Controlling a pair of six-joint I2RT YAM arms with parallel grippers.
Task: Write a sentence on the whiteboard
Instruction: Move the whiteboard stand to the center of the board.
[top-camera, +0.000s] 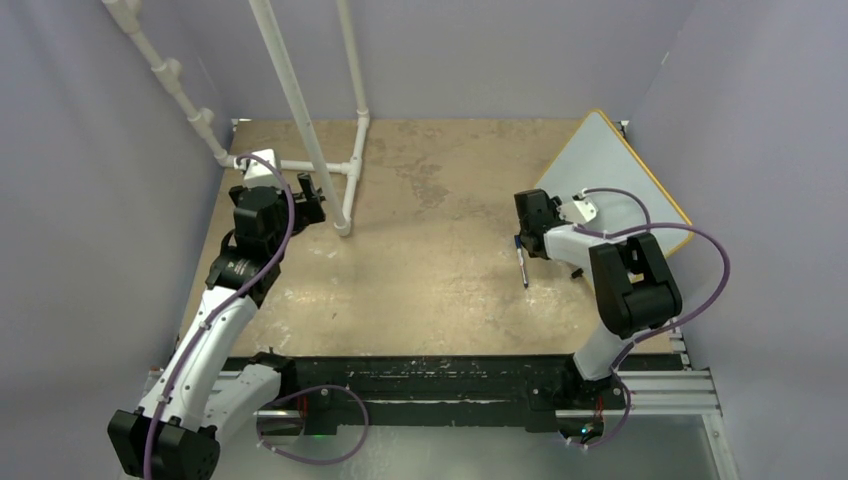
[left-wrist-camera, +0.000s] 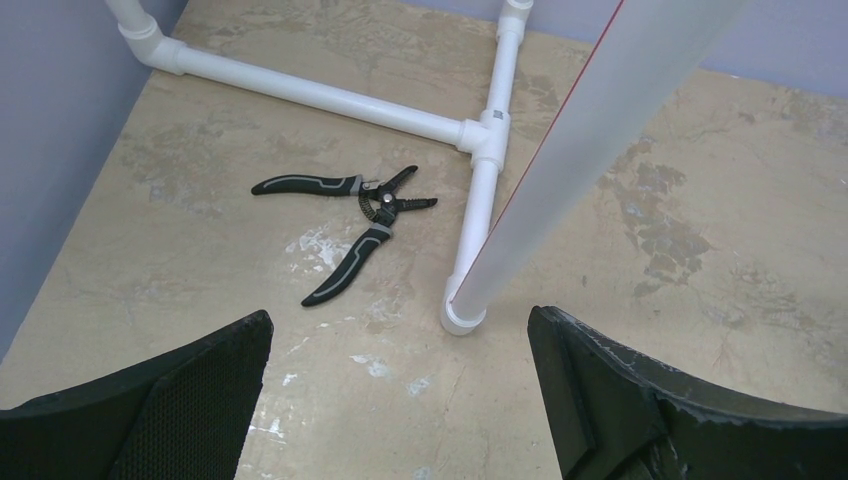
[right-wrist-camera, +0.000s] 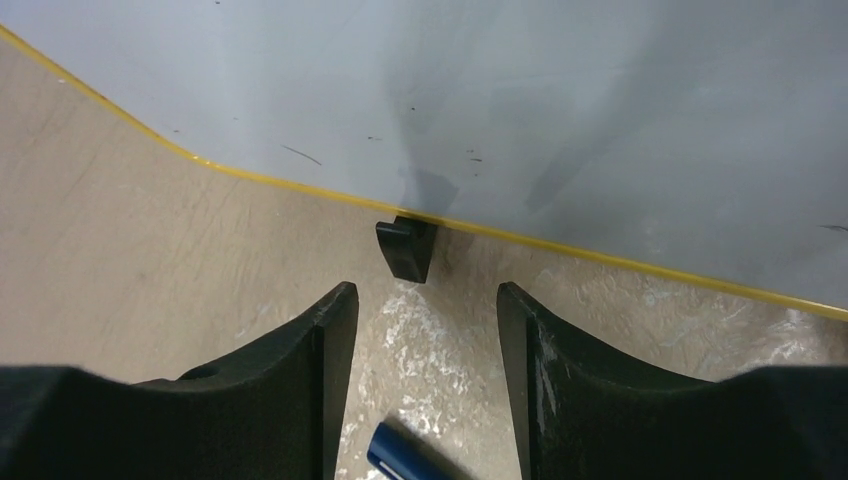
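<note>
Probable marker (right-wrist-camera: 398, 456) cropped at edge; whiteboard (right-wrist-camera: 500, 100) partly seen.

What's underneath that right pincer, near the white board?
A blue marker lies on the table below the open right pincer. The wrist camera catches only its end; the tabletop directly beneath the fingers is covered.

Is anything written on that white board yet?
No writing shows: the whiteboard has only a few tiny dark specks, though the right arm hides part of it.
</note>
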